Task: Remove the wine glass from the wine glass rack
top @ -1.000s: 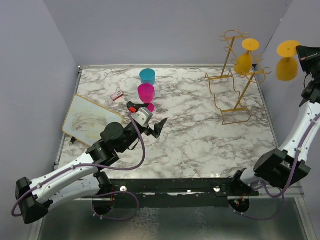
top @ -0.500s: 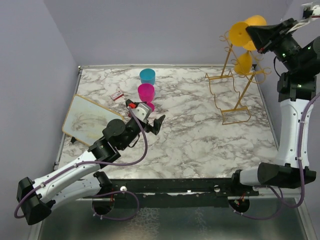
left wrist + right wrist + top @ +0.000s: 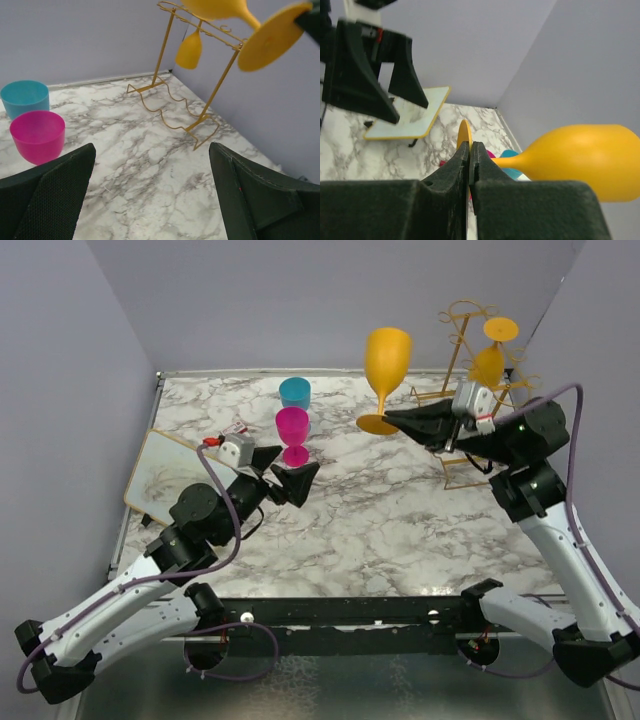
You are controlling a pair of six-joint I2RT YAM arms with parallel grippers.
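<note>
My right gripper is shut on the round foot of a yellow wine glass and holds it upright in the air over the middle of the table, clear of the rack. In the right wrist view the gripper pinches the thin foot edge-on and the bowl bulges to the right. The gold wire wine glass rack stands at the back right with a second yellow glass hanging upside down on it. My left gripper is open and empty beside the pink cup.
A pink cup and a blue cup stand at the back centre. A gold-rimmed marble tray lies at the left, with a small red-and-white object behind it. Grey walls close in on left, back and right.
My right arm has swung down and left from high by the rack, turning the yellow glass upright over the table's middle. My left gripper has drawn back to the left a little.
</note>
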